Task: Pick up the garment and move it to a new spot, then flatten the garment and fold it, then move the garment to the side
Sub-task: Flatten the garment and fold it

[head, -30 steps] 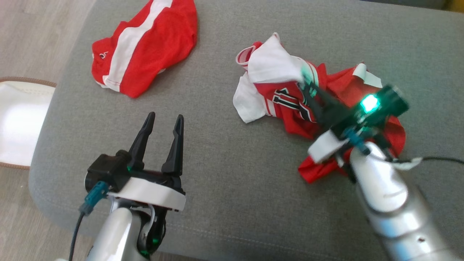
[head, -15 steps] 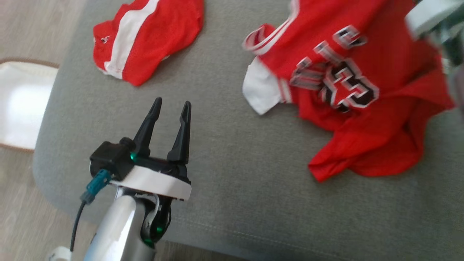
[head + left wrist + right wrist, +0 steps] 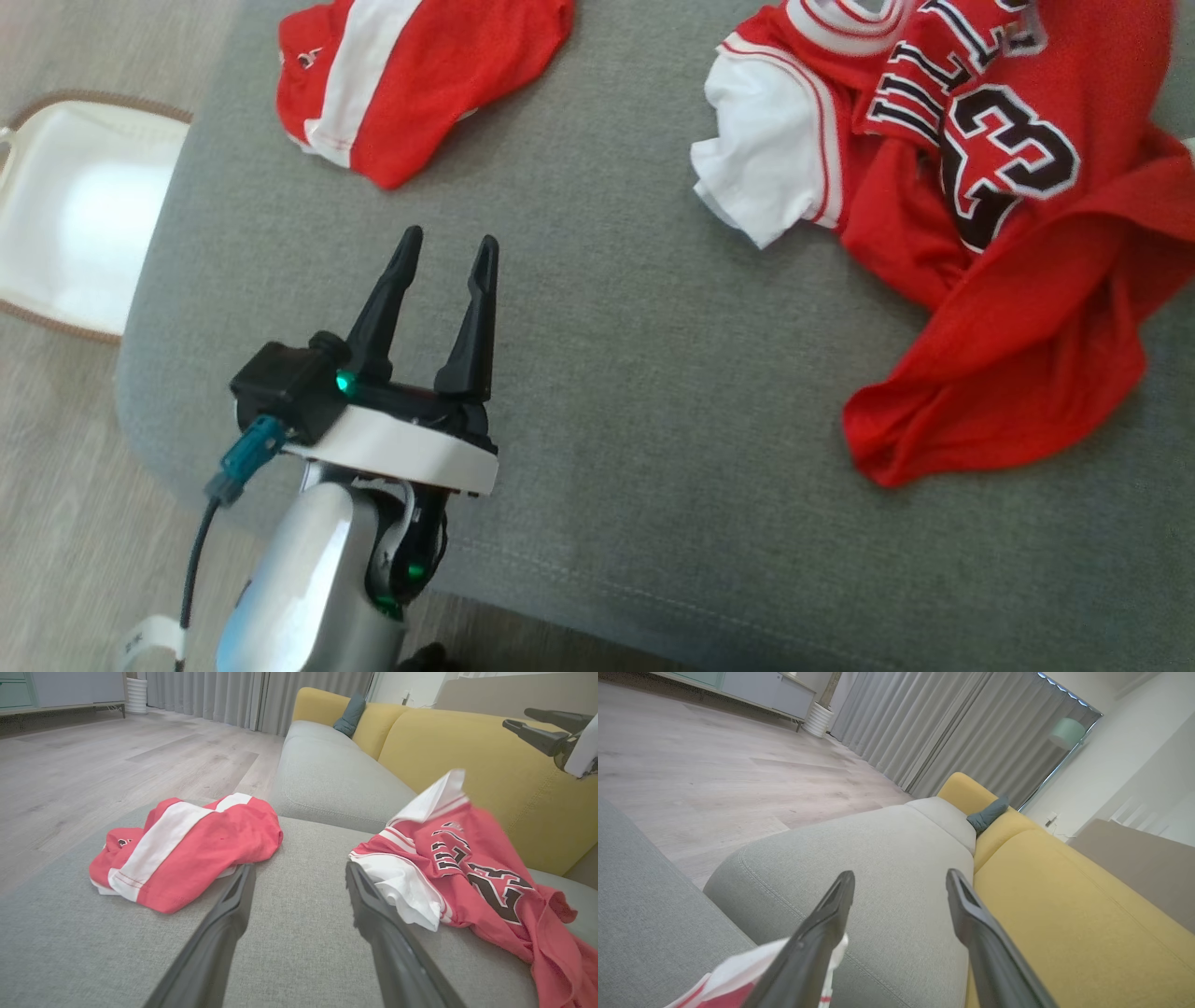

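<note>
Two garments on the grey seat cushion (image 3: 653,420). Item one?

— Jersey (image 3: 980,187): red, white sleeve, black number 23 face up. It lies rumpled on the cushion at the right of the head view and runs off that view's top and right edges. The white sleeve points toward the middle of the cushion, and the red hem is bunched on the side nearest the robot. In the left wrist view one white corner stands up in front of the yellow sofa back (image 3: 490,765).

— Item two?

— Second garment (image 3: 420,75): red with a broad white stripe, crumpled, at the far left of the cushion, well apart from the jersey.

— Left gripper?

— Left gripper (image 3: 449,239): over the near left part of the cushion, fingers spread, nothing between them. It points at the bare stretch between the two garments and touches neither.

— Right gripper?

— Right gripper (image 3: 900,873): up in the air above the jersey, fingers spread, nothing between them. A bit of white and red cloth shows beside one finger; whether it touches, I cannot tell.

— Sundries?

— One white container (image 3: 84,233), brown rim, on the wood floor (image 3: 56,513), just beside the cushion's left edge.
</note>
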Tool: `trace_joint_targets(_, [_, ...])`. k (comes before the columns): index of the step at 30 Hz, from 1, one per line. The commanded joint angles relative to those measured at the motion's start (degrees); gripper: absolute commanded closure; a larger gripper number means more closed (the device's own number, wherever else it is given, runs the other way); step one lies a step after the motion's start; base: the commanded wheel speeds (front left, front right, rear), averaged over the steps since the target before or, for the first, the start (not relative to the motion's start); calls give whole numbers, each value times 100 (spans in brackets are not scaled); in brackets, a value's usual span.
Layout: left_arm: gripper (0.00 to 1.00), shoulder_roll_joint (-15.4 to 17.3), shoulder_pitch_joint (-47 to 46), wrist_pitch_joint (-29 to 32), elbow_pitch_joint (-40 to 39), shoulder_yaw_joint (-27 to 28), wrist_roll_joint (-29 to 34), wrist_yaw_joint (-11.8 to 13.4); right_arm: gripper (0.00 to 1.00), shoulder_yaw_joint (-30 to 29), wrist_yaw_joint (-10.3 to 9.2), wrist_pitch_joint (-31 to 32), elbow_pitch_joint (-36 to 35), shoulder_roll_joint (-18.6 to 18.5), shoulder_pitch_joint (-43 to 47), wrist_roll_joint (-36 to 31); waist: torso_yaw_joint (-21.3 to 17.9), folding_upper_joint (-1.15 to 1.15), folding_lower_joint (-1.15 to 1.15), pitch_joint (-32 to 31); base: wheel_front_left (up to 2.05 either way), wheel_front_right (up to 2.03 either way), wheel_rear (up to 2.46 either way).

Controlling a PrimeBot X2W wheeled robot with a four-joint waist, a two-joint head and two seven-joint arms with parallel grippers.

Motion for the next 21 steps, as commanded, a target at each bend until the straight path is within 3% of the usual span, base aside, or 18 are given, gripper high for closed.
trace_joint_targets(1, [0,45,-137,-30,-173,214,-16,31,0,-90,-4,-107,-54,179,-103,-66,-75,0,-1,-61,0,0,0])
trace_joint_targets(11, [0,45,-22,-30,-190,516,213,20,0,-857,-4,-649,-78,852,814,209,-748,0,-1,-594,0,0,0])
trace_joint_targets(21, [0,45,309,-30,-274,830,322,35,0,-1268,-4,-698,-1848,1651,3058,914,-1551,0,-1,-1243,0,0,0])
